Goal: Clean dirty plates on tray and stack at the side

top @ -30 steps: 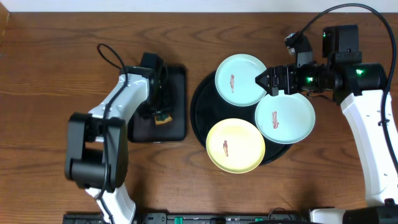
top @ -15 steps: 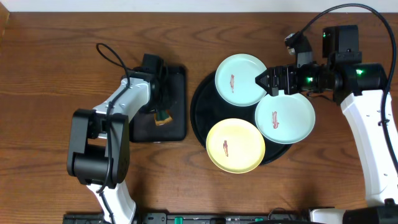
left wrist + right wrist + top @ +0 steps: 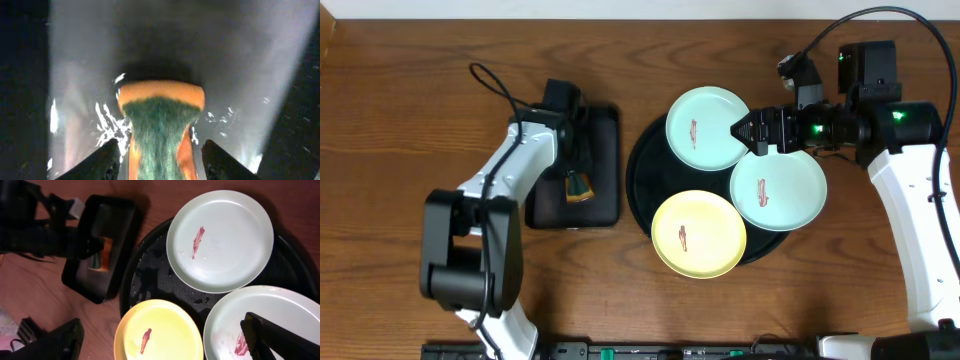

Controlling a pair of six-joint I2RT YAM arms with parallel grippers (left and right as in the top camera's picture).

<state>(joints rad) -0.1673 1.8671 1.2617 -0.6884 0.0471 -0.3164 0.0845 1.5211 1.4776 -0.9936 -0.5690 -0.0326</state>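
On the round black tray (image 3: 640, 175) lie three red-smeared plates, close together: rear mint plate (image 3: 707, 127), right mint plate (image 3: 778, 190), yellow plate (image 3: 698, 234); the right gripper (image 3: 745, 134) hovers between the mint ones, fingers wide apart; just left, in a rectangular tray (image 3: 607, 140), the left gripper (image 3: 159, 157) straddles a sponge (image 3: 160, 115), fingers apart.

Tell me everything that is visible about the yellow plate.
The yellow plate is round, shallow, pale and glossy, perhaps plastic or ceramic. A small reddish-brown smear sits left of its centre. It lies flat, face up, on the front part of the round black tray, with its front edge out over the rim. The right mint plate is very close; whether they touch I cannot tell. Nothing rests on it.
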